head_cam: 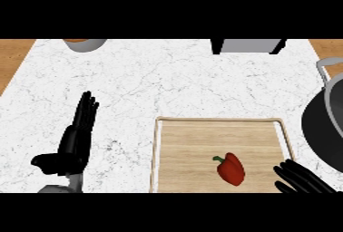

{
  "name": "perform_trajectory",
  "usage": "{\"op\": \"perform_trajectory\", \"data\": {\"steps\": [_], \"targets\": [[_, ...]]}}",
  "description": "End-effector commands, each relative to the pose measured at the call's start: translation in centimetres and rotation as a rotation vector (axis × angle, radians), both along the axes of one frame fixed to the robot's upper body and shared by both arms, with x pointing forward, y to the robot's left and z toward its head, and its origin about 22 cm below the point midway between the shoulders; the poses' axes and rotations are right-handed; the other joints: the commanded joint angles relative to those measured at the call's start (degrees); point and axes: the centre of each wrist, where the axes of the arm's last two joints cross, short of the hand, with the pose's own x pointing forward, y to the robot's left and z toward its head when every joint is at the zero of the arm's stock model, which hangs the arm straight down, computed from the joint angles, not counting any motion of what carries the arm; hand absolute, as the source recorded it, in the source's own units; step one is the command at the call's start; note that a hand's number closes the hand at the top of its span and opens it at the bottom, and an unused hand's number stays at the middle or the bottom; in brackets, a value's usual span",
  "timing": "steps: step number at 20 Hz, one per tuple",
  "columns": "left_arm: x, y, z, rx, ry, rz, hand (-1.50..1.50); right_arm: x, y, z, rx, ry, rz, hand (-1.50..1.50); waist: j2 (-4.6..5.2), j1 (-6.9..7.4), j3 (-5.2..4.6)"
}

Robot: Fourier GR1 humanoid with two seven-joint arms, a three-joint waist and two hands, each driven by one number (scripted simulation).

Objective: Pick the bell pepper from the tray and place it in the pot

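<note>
The left robot hand (pixel 72 140) hovers above the marble bench (pixel 188 81), fingers straight. The red bell pepper (pixel 231 169) lies in the wooden tray (pixel 194 136). Just beside it, the right robot hand (pixel 301 179) has fingers spread apart. The dark pot (pixel 325 122) stands at the right edge.

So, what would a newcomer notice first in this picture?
The red bell pepper lying on the wooden tray at the lower centre. Next, the dark pot at the right edge, and the right hand open beside the pepper, not touching it.
</note>
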Motion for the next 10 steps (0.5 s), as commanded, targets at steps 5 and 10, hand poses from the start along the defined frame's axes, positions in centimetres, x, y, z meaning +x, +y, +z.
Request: {"op": "perform_trajectory", "data": {"steps": [5,10], "targets": [[2.1,1.0,0.9,0.009,-0.016,-0.019,0.0,2.2,4.4,-1.8,-0.147,0.056,-0.068,-1.5,0.09,0.2,0.03],[0.1,0.4,-0.7,-0.009,-0.002,-0.007,0.0,2.8,4.9,-3.9,-0.2,0.127,-0.103,-1.5,0.03,0.23,0.06]]}}
